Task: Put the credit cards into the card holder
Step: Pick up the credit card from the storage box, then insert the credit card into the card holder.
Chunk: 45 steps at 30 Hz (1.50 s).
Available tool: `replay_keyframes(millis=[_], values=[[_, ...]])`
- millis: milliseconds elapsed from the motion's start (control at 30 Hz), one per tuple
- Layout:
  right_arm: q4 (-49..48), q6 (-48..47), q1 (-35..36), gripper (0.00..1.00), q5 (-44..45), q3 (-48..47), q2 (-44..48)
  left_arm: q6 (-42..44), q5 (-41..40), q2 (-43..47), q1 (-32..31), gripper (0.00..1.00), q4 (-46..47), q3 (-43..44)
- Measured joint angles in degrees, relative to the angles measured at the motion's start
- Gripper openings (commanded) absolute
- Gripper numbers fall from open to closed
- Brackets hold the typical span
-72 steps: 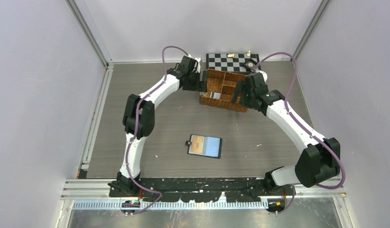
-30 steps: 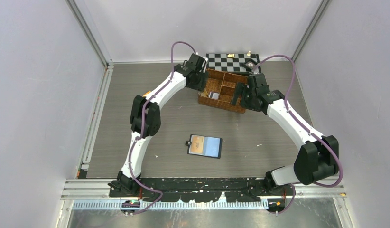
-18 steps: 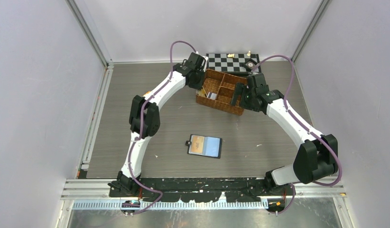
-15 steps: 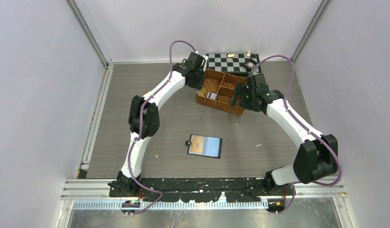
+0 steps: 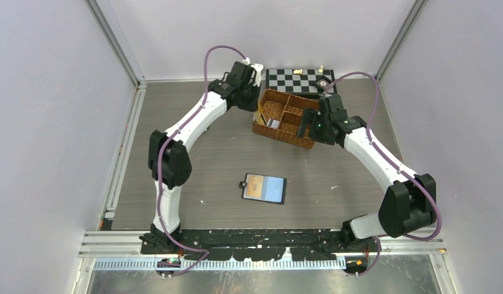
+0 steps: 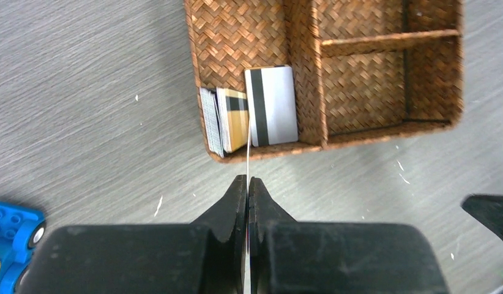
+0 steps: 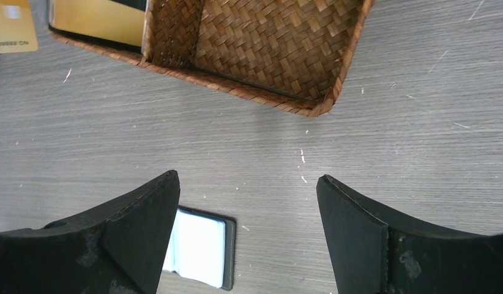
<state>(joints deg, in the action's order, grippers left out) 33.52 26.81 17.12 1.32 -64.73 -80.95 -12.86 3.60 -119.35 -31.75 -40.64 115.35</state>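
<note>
Most of the cards (image 6: pixel 249 113) are in the basket (image 6: pixel 359 92), all in the one end compartment on the left arm's side. They sit side by side. There's a grey card (image 6: pixel 272 105) with a black stripe against the divider, a tan-orange striped one next to it, then a pale one or maybe a thin stack by the outer wall. I can't really tell if they're leaning or lying flat.

One tan card (image 7: pixel 13 27) is out of the basket, just off its wall, and the left gripper (image 6: pixel 247 179) has it pinched. The fingers are squeezed right together on it. In that wrist view the card is edge-on, so it's only a thin pale line running from the tips toward the basket's near wall.

The holder (image 5: pixel 264 188) lies open flat in the middle of the table (image 5: pixel 194 165), well apart from the basket and nearer the arm bases. One half shows a tan-orange patch, the other is pale blue, and the snap tab sticks out on the left.

The right gripper (image 7: pixel 246 177) hangs just beside the basket's other end with its jaws spread wide, over bare tabletop.

A chessboard (image 5: pixel 298 79) with a few small pieces sits behind the basket at the far edge. Some blue toy (image 6: pixel 10 239) pokes into the corner of the left wrist view.
</note>
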Motion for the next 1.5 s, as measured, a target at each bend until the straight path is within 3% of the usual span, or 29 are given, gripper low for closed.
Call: replay_keyframes(millis=[233,400,567,767,867,1000,1100,1133,1233,1267,1367,1500], values=[[0.07,-1.46,0.0,0.87,-9.25,0.0,2.05,1.09,6.78,11.98,0.09,0.0,1.44,-10.73],[-1.68,-1.66,0.0,0.76,-22.4,0.02,2.6,4.33,21.64,18.18,0.31,0.0,0.94,-17.2],[-5.9,-0.92,0.09,0.72,-37.68,0.48,2.6,7.54,37.29,20.92,0.31,0.0,-0.13,-23.87],[-8.52,-0.7,3.74,0.65,-48.37,1.31,2.6,9.35,48.48,22.56,0.26,0.0,-2.12,-30.25],[-8.09,-1.64,6.71,0.54,-50.8,1.31,2.6,9.97,50.99,23.23,0.26,0.0,-2.23,-31.3],[-6.86,-3.8,9.14,0.21,-52.0,1.31,2.58,10.36,53.09,24.87,0.26,0.0,-3.39,-32.26],[-6.16,-4.24,8.96,0.06,-52.09,1.57,2.58,10.36,53.46,26.1,0.26,0.0,-3.74,-32.44],[-6.16,-4.17,8.98,0.01,-52.46,1.77,2.6,10.4,53.16,26.47,0.26,0.03,-3.67,-32.7],[-7.43,-3.61,9.35,0.0,-53.11,3.13,2.89,9.9,52.39,27.34,0.26,0.48,-2.4,-34.64],[-8.35,-2.54,9.46,0.01,-53.31,4.24,3.1,9.53,51.54,27.69,0.26,0.58,-1.42,-35.63],[-10.64,1.03,9.75,0.0,-52.06,8.13,3.72,7.04,48.13,29.64,0.26,0.7,1.97,-39.41],[-13.62,6.93,9.84,0.0,-47.08,14.82,3.85,1.51,39.34,35.63,0.26,0.73,6.69,-47.19]])
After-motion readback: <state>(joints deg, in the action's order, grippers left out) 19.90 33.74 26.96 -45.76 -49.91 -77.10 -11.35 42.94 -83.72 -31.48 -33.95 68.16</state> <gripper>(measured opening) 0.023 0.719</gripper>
